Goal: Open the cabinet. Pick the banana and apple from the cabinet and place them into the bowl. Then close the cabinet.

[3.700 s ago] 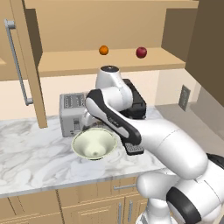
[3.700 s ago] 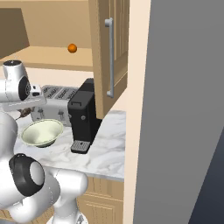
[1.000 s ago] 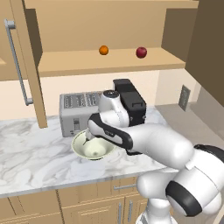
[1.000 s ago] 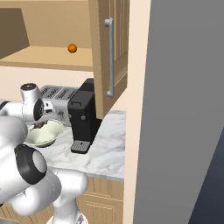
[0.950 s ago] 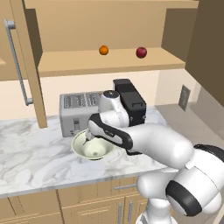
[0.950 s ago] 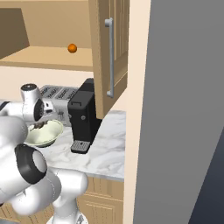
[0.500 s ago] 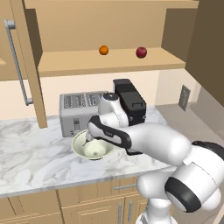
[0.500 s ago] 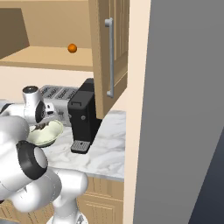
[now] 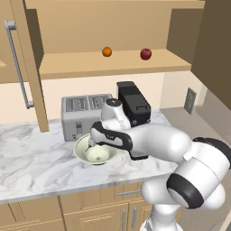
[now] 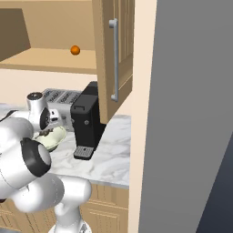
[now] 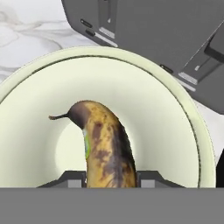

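Since my gripper (image 11: 110,177) is clamped on the banana (image 11: 105,151) right over the bowl (image 11: 183,131), next move is prob just let go. Apple (image 9: 145,54) is up on the open cabinet (image 9: 113,63) shelf, orange ball (image 9: 107,52) near it. Toaster (image 9: 83,115) & coffee machine (image 9: 134,106) crowd the bowl, so lift out carefully.

marble counter (image 9: 31,167) has the toaster (image 9: 83,115), coffee machine (image 9: 133,104) along the back, bowl (image 9: 97,153) toward the front edge.

cabinet shelf (image 9: 81,63): orange (image 9: 107,52), apple (image 9: 145,54).
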Tool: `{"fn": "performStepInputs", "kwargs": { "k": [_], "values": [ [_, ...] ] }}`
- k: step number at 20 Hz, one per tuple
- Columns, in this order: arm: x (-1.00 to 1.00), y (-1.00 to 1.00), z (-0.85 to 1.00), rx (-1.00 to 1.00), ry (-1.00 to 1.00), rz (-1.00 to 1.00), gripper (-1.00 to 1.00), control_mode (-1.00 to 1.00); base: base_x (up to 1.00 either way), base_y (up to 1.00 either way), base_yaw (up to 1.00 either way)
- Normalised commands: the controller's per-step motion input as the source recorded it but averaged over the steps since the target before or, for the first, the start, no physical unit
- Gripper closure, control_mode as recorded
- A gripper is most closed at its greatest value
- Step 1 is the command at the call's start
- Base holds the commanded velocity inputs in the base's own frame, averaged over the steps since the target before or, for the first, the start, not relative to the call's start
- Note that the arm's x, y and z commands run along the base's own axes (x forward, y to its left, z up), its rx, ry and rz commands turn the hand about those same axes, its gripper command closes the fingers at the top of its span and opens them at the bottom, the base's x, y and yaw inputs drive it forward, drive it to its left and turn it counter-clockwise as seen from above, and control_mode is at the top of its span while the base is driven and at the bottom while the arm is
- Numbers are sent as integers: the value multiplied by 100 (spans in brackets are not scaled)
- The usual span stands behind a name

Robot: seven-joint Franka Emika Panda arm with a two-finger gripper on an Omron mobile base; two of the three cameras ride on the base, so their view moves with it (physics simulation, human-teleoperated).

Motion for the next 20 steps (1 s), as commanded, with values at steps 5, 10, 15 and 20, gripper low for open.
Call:
{"fn": "performStepInputs", "kwargs": {
  "k": [5,10,15,20],
  "values": [
    [11,0,-4,0,0,0,100,-100,0,0,0],
    [0,1,-16,0,0,0,100,-100,0,0,0],
    [0,5,-28,0,0,0,100,-100,0,0,0],
    [1,3,-20,0,0,0,100,-100,0,0,0]
  ]
}}
